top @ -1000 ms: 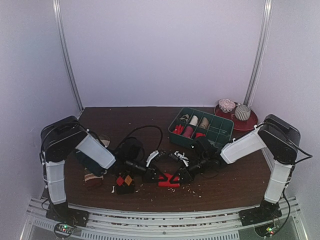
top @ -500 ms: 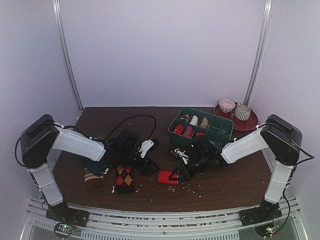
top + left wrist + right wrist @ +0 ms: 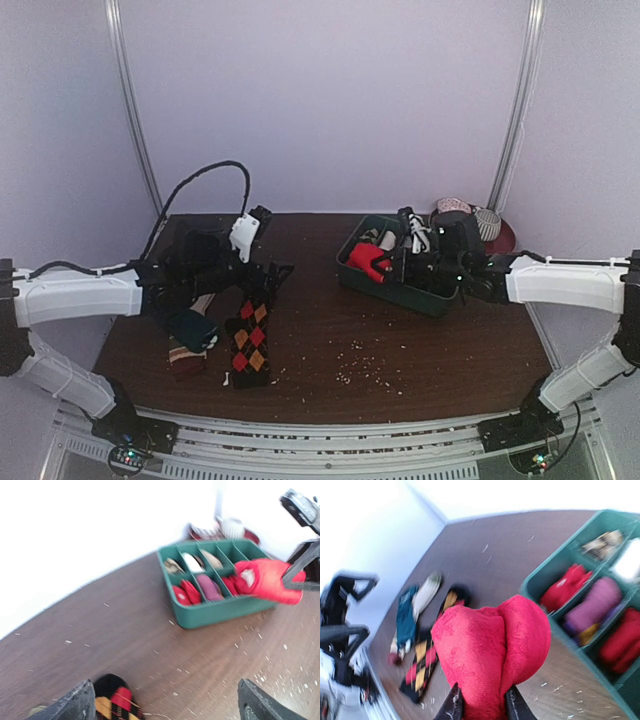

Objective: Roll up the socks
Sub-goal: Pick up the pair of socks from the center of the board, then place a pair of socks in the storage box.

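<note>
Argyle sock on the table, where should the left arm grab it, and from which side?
Grip the argyle sock at its far black end, coming down from above with the left gripper across its width. It lies flat and stretched out on the table, and a teal sock crowds its left edge, so an end looks easiest.

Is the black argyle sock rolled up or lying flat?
Flat: the black argyle fabric sock lies stretched out on the dark wooden table.
</note>
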